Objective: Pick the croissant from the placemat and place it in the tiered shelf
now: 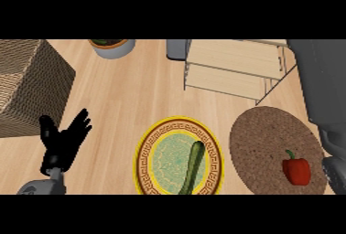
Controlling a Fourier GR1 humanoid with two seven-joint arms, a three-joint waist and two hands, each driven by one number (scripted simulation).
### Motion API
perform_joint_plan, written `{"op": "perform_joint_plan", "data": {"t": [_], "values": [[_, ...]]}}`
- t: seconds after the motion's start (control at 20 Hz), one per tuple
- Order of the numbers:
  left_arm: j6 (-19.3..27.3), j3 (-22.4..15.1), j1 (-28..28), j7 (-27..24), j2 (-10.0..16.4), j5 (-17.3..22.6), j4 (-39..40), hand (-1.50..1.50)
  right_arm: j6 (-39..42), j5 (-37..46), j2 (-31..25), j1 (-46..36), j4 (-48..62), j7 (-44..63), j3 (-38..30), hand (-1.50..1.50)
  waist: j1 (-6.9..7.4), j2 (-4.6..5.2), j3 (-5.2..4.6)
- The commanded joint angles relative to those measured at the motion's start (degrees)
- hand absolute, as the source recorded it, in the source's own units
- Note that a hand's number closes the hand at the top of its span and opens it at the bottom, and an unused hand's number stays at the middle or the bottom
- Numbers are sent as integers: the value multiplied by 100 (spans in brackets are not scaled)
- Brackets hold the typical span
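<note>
- Pale wooden counter (121, 91) fills the view, with a woven basket (27, 87) at its left edge and a grey pot (111, 47) at the top.
- A tiered shelf (233, 64) of light wood on a thin wire frame stands at the upper right, its boards bare.
- Below the shelf lies a round brown placemat (263, 137). The thing on it is a red bell pepper (296, 170), lying near the mat's lower right edge.
- A yellow-rimmed plate (145, 160) sits just left of the mat, a long green cucumber (192, 167) lying across it.
- Left hand (62, 144) – at the lower left, fingers spread wide and pointing up, holding nothing, well apart from the mat.
- Right hand (334, 171) – only a dark sliver at the right edge beside the mat; its state cannot be told.
</note>
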Motion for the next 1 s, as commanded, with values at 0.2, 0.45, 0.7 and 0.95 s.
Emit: {"op": "perform_joint_plan", "data": {"t": [0.2, 0.45, 0.7, 0.95], "values": [[-163, 30, 221, -435, -116, -70, 256, 0, -610, 358, 199, -182, 810, -234, 125, 150, 4, -4, -5], [-208, 114, 34, 154, 88, 32, -187, 0, -1204, 256, -144, -519, 2015, -1340, -258, 150, 99, 31, -2], [111, -121, 75, 37, -288, -269, -206, 0, -1039, 98, -96, -269, 1708, -1515, -236, 150, -21, -10, -1], [-78, 28, 376, -37, -129, -179, -300, 0, -768, 316, -262, -671, 2242, -1390, -132, 150, 34, -3, -3]]}}
